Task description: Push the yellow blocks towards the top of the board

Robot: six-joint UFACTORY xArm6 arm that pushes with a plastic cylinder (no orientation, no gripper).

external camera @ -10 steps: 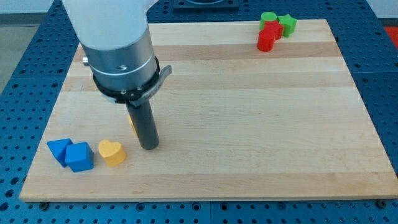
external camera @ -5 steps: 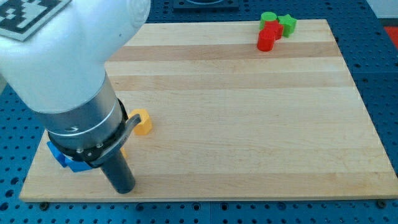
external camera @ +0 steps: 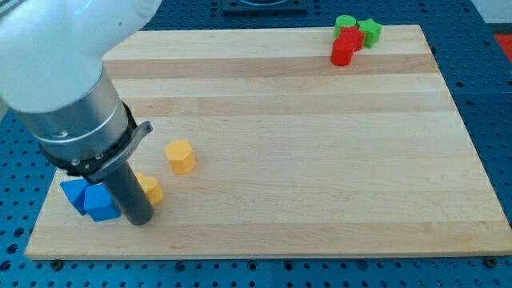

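A yellow block (external camera: 181, 156) stands free on the left part of the wooden board (external camera: 320, 144). A yellow heart block (external camera: 150, 188) lies lower left of it, half hidden behind my rod. My tip (external camera: 138, 219) rests on the board just below and left of the yellow heart block, touching or nearly touching it. Two blue blocks (external camera: 90, 200) sit directly left of the rod near the board's bottom left corner.
Two red blocks (external camera: 345, 48) and two green blocks (external camera: 362, 29) are clustered at the board's top right. The large white and grey arm body covers the view's upper left. Blue perforated table surrounds the board.
The arm swung from the middle left down to the bottom edge, then slightly up-left. The tip now sits by the yellow heart block. The other yellow block is now fully uncovered.
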